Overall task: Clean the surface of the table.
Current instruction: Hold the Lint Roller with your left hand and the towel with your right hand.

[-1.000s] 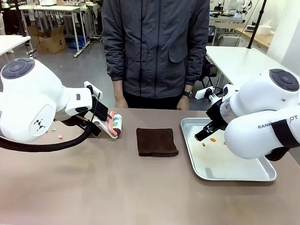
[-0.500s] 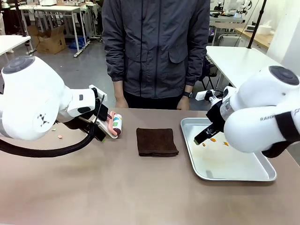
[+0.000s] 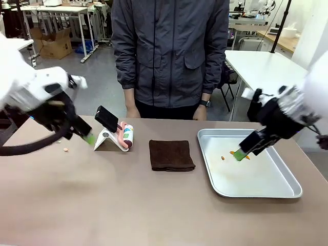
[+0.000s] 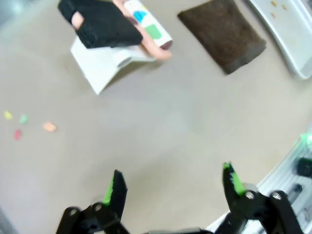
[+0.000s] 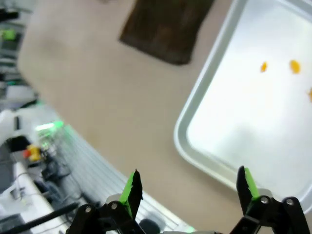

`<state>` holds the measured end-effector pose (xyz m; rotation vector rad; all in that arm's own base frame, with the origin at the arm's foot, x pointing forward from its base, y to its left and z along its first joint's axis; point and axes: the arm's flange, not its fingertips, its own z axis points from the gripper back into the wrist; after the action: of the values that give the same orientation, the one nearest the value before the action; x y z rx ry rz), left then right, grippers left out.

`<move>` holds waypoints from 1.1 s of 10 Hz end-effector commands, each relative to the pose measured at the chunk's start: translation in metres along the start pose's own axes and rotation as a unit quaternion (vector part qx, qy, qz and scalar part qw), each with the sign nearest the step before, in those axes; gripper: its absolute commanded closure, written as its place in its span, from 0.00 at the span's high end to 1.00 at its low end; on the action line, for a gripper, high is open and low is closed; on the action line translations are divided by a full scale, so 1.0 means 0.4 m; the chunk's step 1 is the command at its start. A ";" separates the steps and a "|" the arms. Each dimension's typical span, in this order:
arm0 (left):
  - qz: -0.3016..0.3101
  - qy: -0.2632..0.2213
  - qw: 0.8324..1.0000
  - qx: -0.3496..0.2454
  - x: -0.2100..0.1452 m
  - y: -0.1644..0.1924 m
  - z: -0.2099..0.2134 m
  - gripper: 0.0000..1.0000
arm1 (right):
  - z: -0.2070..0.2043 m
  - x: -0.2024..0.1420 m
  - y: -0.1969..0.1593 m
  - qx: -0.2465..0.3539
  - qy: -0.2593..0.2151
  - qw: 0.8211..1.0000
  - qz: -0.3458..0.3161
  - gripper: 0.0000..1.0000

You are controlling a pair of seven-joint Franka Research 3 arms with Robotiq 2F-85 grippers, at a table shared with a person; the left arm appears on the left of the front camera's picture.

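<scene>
The table (image 3: 154, 210), a wide brownish-taupe top, runs across the front view between the robot and a person (image 3: 169, 51) standing at its far edge. It does not look clean yet: a few small coloured crumbs (image 4: 48, 127) lie loose on the bare surface towards its far left corner. A folded brown cloth (image 3: 171, 155) lies flat near the middle of the far edge, with neither gripper touching it, so wiping seems not to have begun. Just left of the cloth stands a white holder (image 3: 105, 139) with a black block (image 3: 106, 118) on top and a small white roll (image 3: 127, 136) beside it. Towards the right edge sits a metal tray (image 3: 259, 193) holding a few orange bits (image 3: 224, 157).

The left gripper (image 4: 171, 178) hangs above the surface near the holder, jaws spread wide and empty. The right gripper (image 5: 189, 176) hovers over the tray's near rim, also wide open and holding nothing. Judging by this, nearly all the work is left: gathering the crumbs and wiping.
</scene>
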<state>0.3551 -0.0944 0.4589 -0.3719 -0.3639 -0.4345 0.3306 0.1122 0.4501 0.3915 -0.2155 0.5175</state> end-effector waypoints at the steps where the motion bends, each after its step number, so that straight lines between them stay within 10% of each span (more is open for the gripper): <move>1: 0.038 -0.069 0.991 -0.106 -0.095 0.111 0.102 1.00 | 0.087 -0.067 -0.071 0.085 -0.042 0.995 -0.010 1.00; 4: 0.067 -0.127 0.970 -0.195 -0.213 0.289 0.166 1.00 | 0.162 -0.202 -0.169 0.230 -0.133 0.961 -0.073 1.00; 11: 0.281 -0.265 0.869 -0.310 -0.573 0.601 0.050 1.00 | 0.122 -0.455 -0.442 0.272 -0.319 0.861 -0.287 1.00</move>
<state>0.2692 0.2112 0.3272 -1.1779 -0.6094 0.1472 0.2925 -0.1666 0.4187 1.1273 -0.5260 -0.1545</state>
